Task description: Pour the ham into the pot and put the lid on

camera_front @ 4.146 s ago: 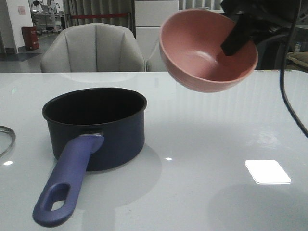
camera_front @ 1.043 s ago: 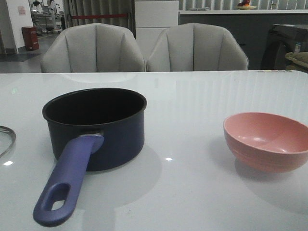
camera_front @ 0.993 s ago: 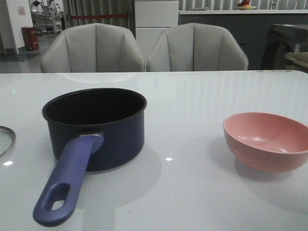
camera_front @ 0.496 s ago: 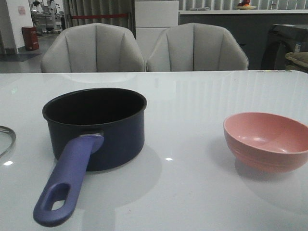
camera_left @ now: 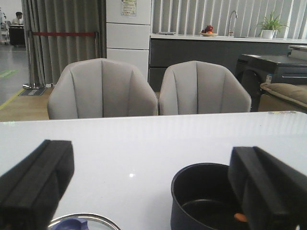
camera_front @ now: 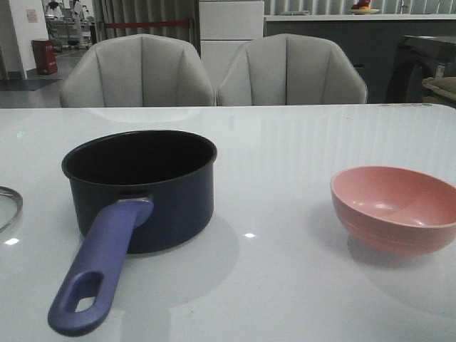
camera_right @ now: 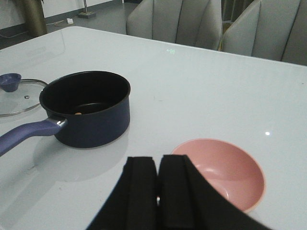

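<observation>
Inside pot (camera_left: 206, 201): ham (camera_left: 240, 217) | beside spread left jaws | lid (camera_right: 19, 96) off

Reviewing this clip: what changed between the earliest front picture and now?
The bowl came down from the air, where the right hand held it tilted above and right of the pot, and now stands upright on the table, let go; that hand is shut and empty. An orange piece of ham lies in the pot. Pot and lid stayed put; the left hand is open.
</observation>
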Controlling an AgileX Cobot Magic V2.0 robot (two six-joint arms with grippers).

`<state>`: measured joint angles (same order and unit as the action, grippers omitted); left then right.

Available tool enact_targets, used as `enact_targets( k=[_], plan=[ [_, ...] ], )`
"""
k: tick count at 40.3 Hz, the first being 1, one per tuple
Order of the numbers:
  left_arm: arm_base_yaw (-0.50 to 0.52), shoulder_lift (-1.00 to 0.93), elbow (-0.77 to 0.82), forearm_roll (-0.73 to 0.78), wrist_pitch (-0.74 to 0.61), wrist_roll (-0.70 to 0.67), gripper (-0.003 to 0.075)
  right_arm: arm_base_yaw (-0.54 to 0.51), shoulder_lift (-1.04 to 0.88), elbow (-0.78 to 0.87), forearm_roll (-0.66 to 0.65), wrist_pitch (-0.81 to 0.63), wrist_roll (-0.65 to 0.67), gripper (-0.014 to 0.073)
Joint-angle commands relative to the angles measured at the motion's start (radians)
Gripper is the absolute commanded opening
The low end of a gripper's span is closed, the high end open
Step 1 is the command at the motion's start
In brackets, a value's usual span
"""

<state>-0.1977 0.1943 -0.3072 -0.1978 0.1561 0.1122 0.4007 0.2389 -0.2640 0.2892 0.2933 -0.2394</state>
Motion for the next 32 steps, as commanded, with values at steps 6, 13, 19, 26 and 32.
enact_targets(
  k=[6,13,19,26,32],
  plan=[
    [-0.007,0.139,-0.162,-0.027,0.128,-0.004,0.0680,-0.001,0.008,-0.027,0.005,-0.070,-0.008,0.0141],
    [-0.007,0.297,-0.310,-0.025,0.247,-0.057,0.0683,-0.001,0.008,-0.027,0.005,-0.070,-0.008,0.0141],
    [-0.007,0.463,-0.445,0.060,0.409,-0.189,0.0683,-0.001,0.008,-0.027,0.005,-0.070,-0.008,0.0141],
    [-0.007,0.659,-0.591,0.246,0.606,-0.367,0.0683,-0.001,0.008,-0.027,0.005,-0.070,-0.008,0.0141],
    [-0.007,0.829,-0.688,0.269,0.661,-0.373,0.0683,-0.001,0.008,-0.027,0.005,-0.070,-0.008,0.0141]
  ],
)
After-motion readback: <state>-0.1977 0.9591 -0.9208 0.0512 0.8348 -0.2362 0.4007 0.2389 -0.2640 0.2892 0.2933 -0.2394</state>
